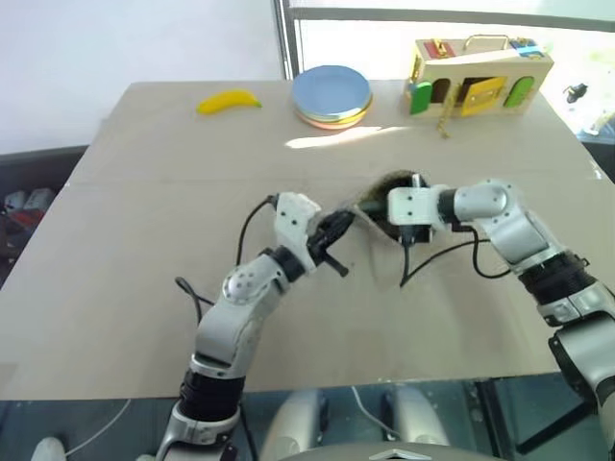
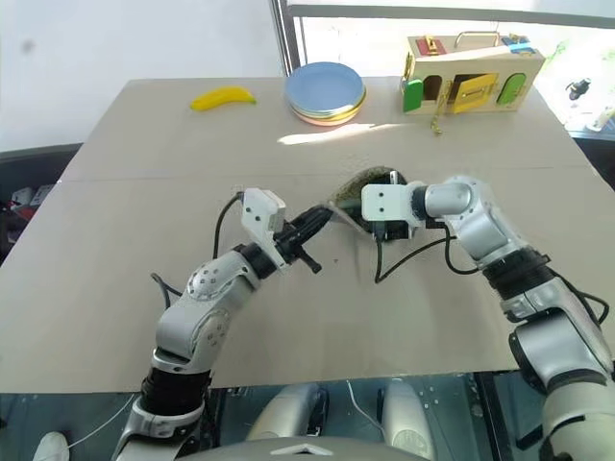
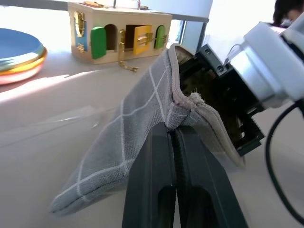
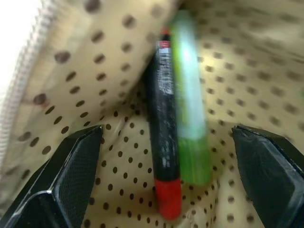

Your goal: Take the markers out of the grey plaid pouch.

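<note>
The grey plaid pouch [image 1: 371, 201] lies mid-table with its mouth held up and open. My left gripper [image 3: 174, 131] is shut on the pouch's zipper edge and lifts that side. My right gripper [image 4: 167, 131] reaches into the pouch from the other side and stands open inside the tan dotted lining. Both markers lie side by side between its fingers: a red and black marker [image 4: 164, 142] and a light green marker [image 4: 190, 123]. Neither finger touches them. From the head views, the right fingertips are hidden inside the pouch.
At the far side of the table lie a yellow banana [image 1: 229, 100], a stack of round plates [image 1: 332, 94] and a wooden lock box [image 1: 479, 77]. A black cable [image 1: 437, 257] hangs in a loop from my right wrist.
</note>
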`<state>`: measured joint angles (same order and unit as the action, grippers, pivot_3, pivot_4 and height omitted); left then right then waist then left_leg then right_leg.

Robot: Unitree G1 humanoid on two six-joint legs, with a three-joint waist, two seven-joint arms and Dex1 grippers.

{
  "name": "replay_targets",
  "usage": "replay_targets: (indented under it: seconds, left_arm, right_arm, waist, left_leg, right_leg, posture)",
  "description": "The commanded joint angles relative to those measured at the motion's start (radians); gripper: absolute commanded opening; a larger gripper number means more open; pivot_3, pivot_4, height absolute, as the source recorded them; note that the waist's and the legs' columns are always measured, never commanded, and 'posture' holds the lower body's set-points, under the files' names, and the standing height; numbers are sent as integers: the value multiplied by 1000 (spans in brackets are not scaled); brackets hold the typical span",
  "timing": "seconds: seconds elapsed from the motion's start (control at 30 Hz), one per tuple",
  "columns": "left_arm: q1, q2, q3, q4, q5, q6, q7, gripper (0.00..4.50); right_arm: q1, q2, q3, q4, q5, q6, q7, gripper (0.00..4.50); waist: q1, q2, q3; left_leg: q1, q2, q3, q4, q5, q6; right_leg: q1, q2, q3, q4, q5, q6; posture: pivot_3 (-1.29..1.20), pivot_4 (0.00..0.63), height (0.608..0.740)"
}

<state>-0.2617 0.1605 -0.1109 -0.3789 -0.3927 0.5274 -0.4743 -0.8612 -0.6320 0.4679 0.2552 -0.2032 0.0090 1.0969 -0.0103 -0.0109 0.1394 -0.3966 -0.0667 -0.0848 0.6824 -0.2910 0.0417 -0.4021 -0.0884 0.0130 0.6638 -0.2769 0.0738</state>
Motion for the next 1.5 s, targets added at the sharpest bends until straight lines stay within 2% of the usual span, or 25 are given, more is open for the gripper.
replay_targets:
  seconds: [0.03, 0.27, 0.43, 0.83, 0.93, 1.13, 1.5]
  left_arm:
    - [-25, -28, 37, -41, -129, 74, -11, 0]
    - [8, -33, 89, -75, -385, 281, -15, 0]
    - [19, -52, 167, -19, -527, 371, 40, 0]
    - [67, 0, 77, 17, -427, 305, 1, 0]
    - [71, -7, 81, 20, -431, 301, 8, 0]
    - [76, -10, 79, 29, -432, 293, 8, 0]
    - [79, -5, 79, 36, -421, 283, 4, 0]
  right_arm:
    - [-38, -46, -5, -54, -11, 36, 101, 4450]
    - [-42, -177, -31, -216, 15, 175, 309, 4450]
    - [-29, -210, -29, -276, 14, 185, 347, 4450]
    - [22, -158, 74, -132, -78, 56, 336, 4450]
    - [24, -143, 79, -98, -94, 32, 322, 3665]
    - [34, -125, 80, -55, -114, -4, 314, 761]
    - [39, -184, -28, -152, -30, 69, 345, 707]
  waist:
    - [0, 0, 0]
    - [-1, 0, 0]
    - [-3, 0, 0]
    - [0, 0, 0]
    - [0, 0, 0]
    - [0, 0, 0]
    - [2, 0, 0]
  left_leg:
    - [0, 0, 0, 0, 0, 0]
    - [0, 0, -1, 0, 0, 0]
    - [0, 0, -3, 0, 0, 0]
    - [1, 0, -3, 1, 0, -1]
    - [1, 0, -3, 1, 0, -1]
    - [1, 0, -4, 2, 0, -1]
    - [2, 0, -4, 1, 0, -1]
  right_leg:
    - [0, 0, 0, 0, 0, 0]
    - [0, -1, 1, 0, 0, 0]
    - [0, -2, 3, 0, 0, -1]
    - [0, -2, 2, 0, 1, -1]
    - [1, -2, 2, 0, 1, -2]
    - [1, -1, 2, 0, 1, -2]
    - [2, -2, 2, -1, 1, -2]
  posture:
    - [0, 150, 740]
    - [0, 150, 740]
    - [0, 150, 740]
    - [0, 150, 740]
    - [0, 150, 740]
    - [0, 150, 740]
    - [0, 150, 740]
